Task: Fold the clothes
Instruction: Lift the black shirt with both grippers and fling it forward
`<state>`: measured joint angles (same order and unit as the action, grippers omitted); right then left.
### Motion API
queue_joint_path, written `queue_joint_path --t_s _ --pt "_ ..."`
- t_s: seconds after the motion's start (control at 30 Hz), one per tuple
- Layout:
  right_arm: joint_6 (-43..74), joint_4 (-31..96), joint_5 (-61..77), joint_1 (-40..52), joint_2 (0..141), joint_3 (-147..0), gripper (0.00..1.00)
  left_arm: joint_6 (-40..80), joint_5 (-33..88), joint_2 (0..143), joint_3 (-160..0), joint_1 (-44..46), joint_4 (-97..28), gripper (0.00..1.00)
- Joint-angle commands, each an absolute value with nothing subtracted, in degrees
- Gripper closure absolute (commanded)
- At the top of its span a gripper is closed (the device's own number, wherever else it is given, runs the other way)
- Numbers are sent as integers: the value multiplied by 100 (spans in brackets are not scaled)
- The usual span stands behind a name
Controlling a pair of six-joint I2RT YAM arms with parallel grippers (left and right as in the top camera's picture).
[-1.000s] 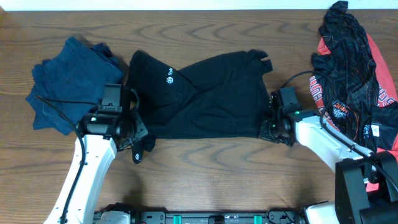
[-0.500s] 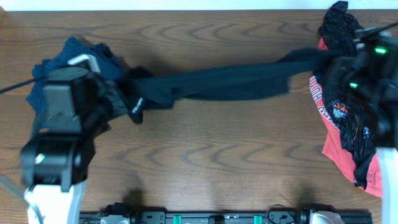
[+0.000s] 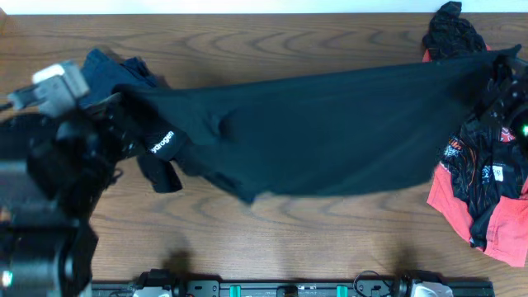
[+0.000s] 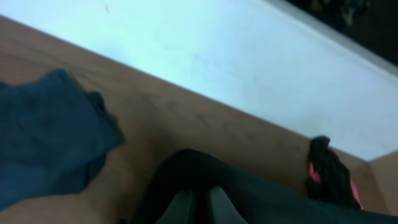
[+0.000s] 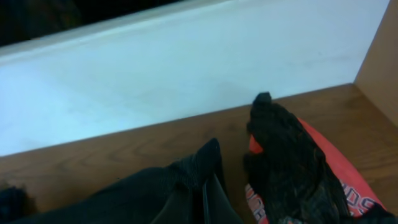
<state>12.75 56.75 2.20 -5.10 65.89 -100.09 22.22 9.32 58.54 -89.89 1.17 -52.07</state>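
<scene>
1. The black shirt (image 3: 330, 132) is held up over the surface (image 3: 289, 247), spread wide and pulled taut from left to right.
2. The left claw (image 4: 200, 204) is clenched on the shirt's left end, with dark cloth bunched around its fingers.
3. The right claw (image 5: 198, 198) grasps the shirt's right end, above the red pile (image 3: 462, 194).
4. A blue cloth (image 3: 103, 64) lies crumpled at the far left, partly hidden by the shirt's edge.
5. White lettering (image 3: 162, 142) shows on a drooping fold near the left arm.
</scene>
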Motion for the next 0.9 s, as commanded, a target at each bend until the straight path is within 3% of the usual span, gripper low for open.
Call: queue_joint_path --t_s 0.0,0.2,0.47,0.6,0.73,0.87 --pt "1129 5782 -51 -604 7260 -10016 99 2112 1306 6455 -9021 56 -5155 94" --pt "755 5581 196 -593 8604 -10016 99 1811 1398 7872 -9024 56 -4696 94" --pt "1350 3653 -272 -652 9671 -10359 99 1590 1398 9247 -9279 54 -1275 94" --pt "1345 3472 -550 -727 9653 -11109 99 1590 1396 9255 -9804 5 -178 94" --pt "1275 3830 -624 -856 9653 -11917 99 1590 1409 9244 -10632 -93 -467 94" --pt "1096 4711 -626 -871 9675 -12007 99 1588 1879 9120 -10914 -93 -2069 94"
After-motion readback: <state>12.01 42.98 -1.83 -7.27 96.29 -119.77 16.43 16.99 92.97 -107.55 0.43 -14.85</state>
